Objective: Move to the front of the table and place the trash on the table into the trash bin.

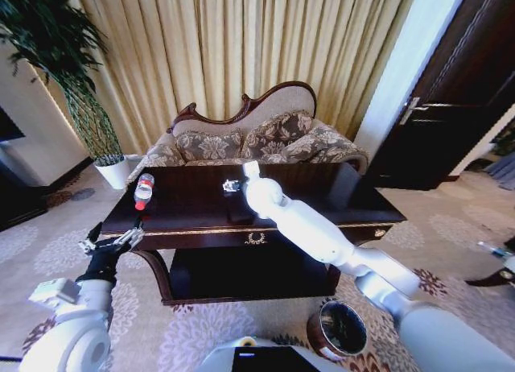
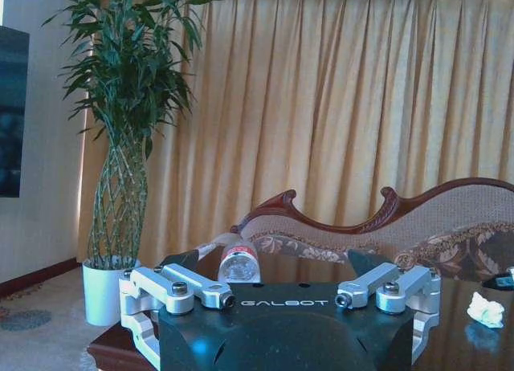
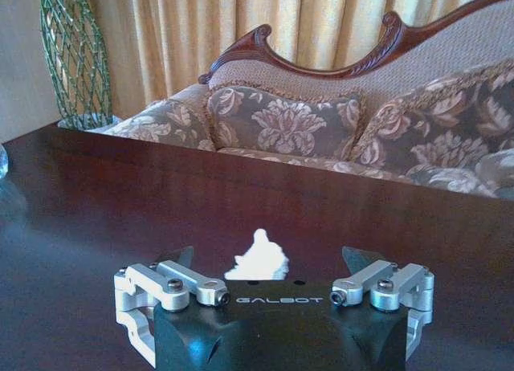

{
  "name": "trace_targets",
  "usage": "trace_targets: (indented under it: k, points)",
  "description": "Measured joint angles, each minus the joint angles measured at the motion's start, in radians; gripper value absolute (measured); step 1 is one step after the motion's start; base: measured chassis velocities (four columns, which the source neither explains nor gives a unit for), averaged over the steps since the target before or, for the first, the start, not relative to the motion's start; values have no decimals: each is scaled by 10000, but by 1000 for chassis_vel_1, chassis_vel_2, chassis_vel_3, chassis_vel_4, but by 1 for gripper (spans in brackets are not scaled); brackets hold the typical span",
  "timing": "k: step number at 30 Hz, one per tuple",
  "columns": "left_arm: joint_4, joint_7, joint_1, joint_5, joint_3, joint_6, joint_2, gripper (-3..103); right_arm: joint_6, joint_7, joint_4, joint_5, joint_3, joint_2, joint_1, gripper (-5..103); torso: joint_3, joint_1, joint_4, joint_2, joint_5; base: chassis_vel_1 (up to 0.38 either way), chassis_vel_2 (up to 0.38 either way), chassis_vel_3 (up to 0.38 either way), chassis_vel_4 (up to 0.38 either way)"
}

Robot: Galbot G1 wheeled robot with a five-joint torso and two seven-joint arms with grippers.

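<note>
Dark glossy table (image 1: pixel 193 207) carries the bottle (image 1: pixel 144 190) at its left end and a white paper wad (image 3: pixel 258 258) mid-top. Right gripper (image 1: pixel 232 186), fingers apart, is still above and short of the wad: pick-up step; next it needs to lower and advance around it, then close. Left gripper (image 1: pixel 113 241) waits open off the left corner. Trash bin (image 1: pixel 338 329) on the floor; contents not discernible.

Dark glossy table (image 1: pixel 193 207) with gold trim, red-capped clear bottle (image 1: pixel 144 190), white paper wad (image 3: pixel 258 257), dark-brown bin (image 1: pixel 338 330).
</note>
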Motion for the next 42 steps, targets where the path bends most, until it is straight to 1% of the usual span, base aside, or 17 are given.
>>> trace_targets:
  k: [4, 14, 19, 21, 23, 25, 26, 27, 29, 30, 32, 35, 37, 38, 40, 41, 42]
  points:
    - [0, -1, 20, -1, -31, -5, 12, 100, 0, -44, -481, -33, 249, 502, -30, 100, 0, 0, -1, 0, 0, 0, 0, 0, 0]
    - [0, -8, -18, -32, -34, -6, 85, 100, 64, -526, -1428, -671, 534, 1214, -167, 100, 0, -1, -3, 0, 1, 0, 0, 0, 0]
    - [0, -9, -25, -33, -42, -27, 79, 100, 101, -793, -1751, -988, 559, 1330, -190, 100, 0, 0, -2, 0, 1, 0, 0, 0, 0]
    - [0, -10, -31, -34, -42, -37, 80, 100, 104, -863, -1776, -1069, 537, 1312, -197, 103, 0, -1, -2, 0, 2, 0, 0, 0, 0]
    - [0, -10, -45, -38, -41, -49, 86, 100, 105, -1156, -1752, -1348, 436, 1173, -232, 94, 0, -1, -2, 1, 2, 0, 0, 0, 0]
    - [0, -10, -58, -40, -26, -55, 93, 100, 105, -1274, -1692, -1477, 365, 1099, -252, 89, 0, -1, -5, 0, 1, 0, 0, 0, 0]
    - [0, -7, -72, -41, -3, -66, 100, 100, 105, -1304, -1631, -1542, 307, 1038, -264, 84, 0, -1, -4, 0, 2, 0, 0, 0, 0]
    - [0, -7, -72, -41, -3, -66, 100, 100, 105, -1304, -1631, -1542, 307, 1038, -264, 84, 0, -1, -4, 0, 2, 0, 0, 0, 0]
    - [0, 2, -86, -46, 31, -78, 106, 100, 105, -1317, -1585, -1626, 255, 980, -284, 73, 0, -1, -3, 0, 2, 0, 0, 0, 0]
    - [0, 2, -86, -46, 31, -78, 106, 100, 105, -1317, -1585, -1626, 255, 980, -284, 73, 0, -1, -3, 0, 2, 0, 0, 0, 0]
    - [0, 6, -88, -58, 70, -187, 119, 100, 123, -1328, -1584, -1719, 248, 984, -296, 62, 0, -1, -3, 0, 2, 0, 0, 0, 0]
    - [0, 6, -87, -71, 77, -222, 132, 100, 129, -1345, -1585, -1752, 244, 986, -302, 57, 0, -1, -2, 1, 2, 0, 0, 0, 0]
    - [0, 7, -83, -135, 42, -231, 170, 100, 145, -1473, -1600, -1899, 223, 987, -327, 46, 0, -1, -2, 0, 2, 0, 0, 0, 0]
    - [0, 7, -83, -135, 42, -231, 170, 100, 145, -1473, -1600, -1899, 223, 987, -327, 46, 0, -1, -2, 0, 2, 0, 0, 0, 0]
    - [0, 9, -84, -177, 4, -231, 215, 100, 180, -1679, -1605, -2113, 197, 966, -361, 35, 0, -1, -2, 1, 2, 0, 0, 0, 0]
    - [0, 9, -84, -177, 4, -231, 215, 100, 180, -1679, -1605, -2113, 197, 966, -361, 35, 0, -1, -2, 1, 2, 0, 0, 0, 0]
    - [0, 8, -91, -188, -7, -231, 227, 100, 205, -1743, -1605, -2183, 179, 944, -372, 30, -1, -1, -2, 0, 2, 0, 0, 0, 0]
